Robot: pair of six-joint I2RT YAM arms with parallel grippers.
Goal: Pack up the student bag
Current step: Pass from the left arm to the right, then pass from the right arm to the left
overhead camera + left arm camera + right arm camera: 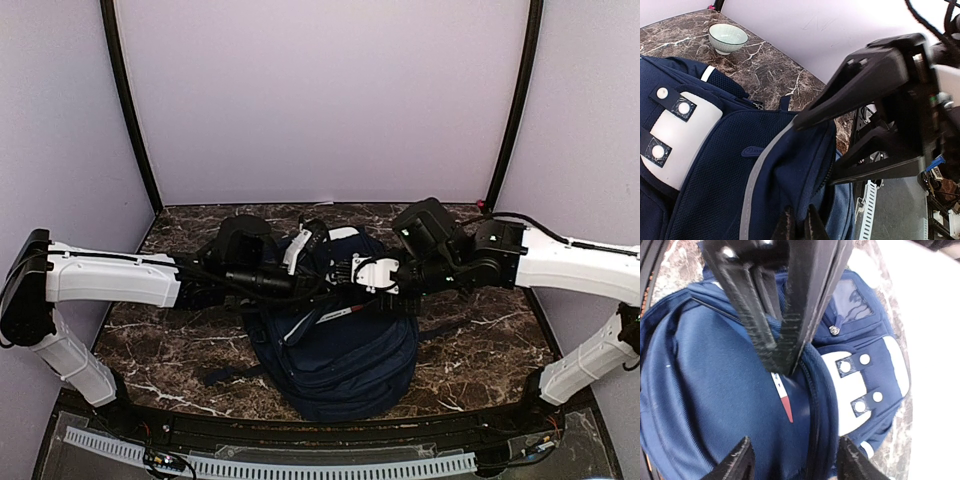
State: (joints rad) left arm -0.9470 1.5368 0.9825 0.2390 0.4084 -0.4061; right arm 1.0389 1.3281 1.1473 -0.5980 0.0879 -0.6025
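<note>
The student bag (335, 345) lies in the middle of the marble table, navy with a white slotted patch (855, 385) and grey reflective stripe (757, 180). My left gripper (800, 226) is shut on a fold of fabric at the bag's zip rim, holding it up; in the top view the left gripper (318, 290) sits over the bag's upper part. My right gripper (797, 465) is open, its fingertips (742, 460) straddling the zip rim above the open main compartment. A slim white strip with a red tip (785, 402) shows inside the bag.
A pale green bowl (728, 38) stands on the marble table (480, 340) beyond the bag, near the back wall. Lilac walls close the back and sides. A white slotted cable duct (270, 465) runs along the near edge. Bag straps (225, 375) trail left and right.
</note>
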